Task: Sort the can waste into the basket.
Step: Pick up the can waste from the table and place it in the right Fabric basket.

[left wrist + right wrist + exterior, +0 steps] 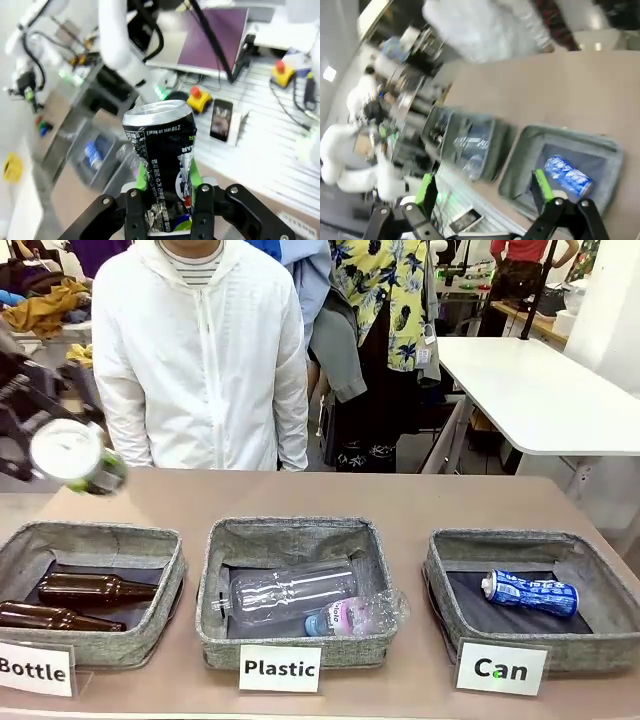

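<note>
Dark can [75,458] held in the air over the tabletop's far left corner; blue can [530,593] lying in the "Can" basket [452,570].

Front view: the left gripper [55,440] is clamped on the dark can, its silver end facing the camera, above the "Bottle" basket [165,570]. The "Can" basket stands at the tabletop's near right corner, the "Plastic" basket [215,580] mid-front. A person in a white jacket [200,350] stands at the far edge.
Left wrist view: green pads [194,172] squeeze the dark can [162,160] from both sides, top end up.
Right wrist view: the right gripper [482,192] hovers with its fingers wide apart, holding nothing, short of the basket [520,155] holding the blue can [567,175].
</note>
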Robot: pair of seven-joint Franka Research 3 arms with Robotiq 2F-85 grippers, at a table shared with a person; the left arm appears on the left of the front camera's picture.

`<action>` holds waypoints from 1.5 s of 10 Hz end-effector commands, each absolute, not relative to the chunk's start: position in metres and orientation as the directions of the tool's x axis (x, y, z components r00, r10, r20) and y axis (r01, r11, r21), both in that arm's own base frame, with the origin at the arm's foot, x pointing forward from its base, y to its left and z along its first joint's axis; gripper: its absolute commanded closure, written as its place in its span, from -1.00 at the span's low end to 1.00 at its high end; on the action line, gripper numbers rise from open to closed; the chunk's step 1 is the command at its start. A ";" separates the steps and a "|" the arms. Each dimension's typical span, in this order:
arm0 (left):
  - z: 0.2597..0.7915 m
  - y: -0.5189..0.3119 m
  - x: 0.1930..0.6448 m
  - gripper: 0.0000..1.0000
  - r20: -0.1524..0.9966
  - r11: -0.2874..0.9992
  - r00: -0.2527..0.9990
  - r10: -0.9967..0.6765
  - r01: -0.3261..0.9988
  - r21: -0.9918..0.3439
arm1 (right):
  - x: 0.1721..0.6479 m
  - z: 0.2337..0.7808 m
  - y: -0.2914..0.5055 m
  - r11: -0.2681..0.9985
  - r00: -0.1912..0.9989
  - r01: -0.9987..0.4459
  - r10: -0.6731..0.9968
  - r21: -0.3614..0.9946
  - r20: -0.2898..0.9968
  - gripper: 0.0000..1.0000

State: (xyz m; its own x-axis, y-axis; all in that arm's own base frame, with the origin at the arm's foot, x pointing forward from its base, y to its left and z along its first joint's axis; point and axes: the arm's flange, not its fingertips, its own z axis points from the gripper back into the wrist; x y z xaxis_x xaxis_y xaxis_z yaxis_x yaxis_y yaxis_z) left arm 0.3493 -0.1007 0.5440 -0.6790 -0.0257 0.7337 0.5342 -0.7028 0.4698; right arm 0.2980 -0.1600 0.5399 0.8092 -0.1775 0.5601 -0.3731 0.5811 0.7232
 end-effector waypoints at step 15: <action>0.417 -0.553 0.337 0.30 0.687 -0.315 -0.614 -0.389 0.789 0.527 | 0.273 0.485 -0.232 0.502 0.756 -0.388 -0.307 0.773 0.579 -1.00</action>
State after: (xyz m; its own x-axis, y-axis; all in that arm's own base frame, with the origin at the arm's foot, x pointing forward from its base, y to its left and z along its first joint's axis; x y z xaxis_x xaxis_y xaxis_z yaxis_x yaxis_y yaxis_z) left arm 0.3462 -0.5653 0.4049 -0.6026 -0.4151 0.6816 0.7979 -0.3257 0.5072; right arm 0.2754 -0.2342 0.4787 0.7583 -0.3057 0.5758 -0.3903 0.4945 0.7766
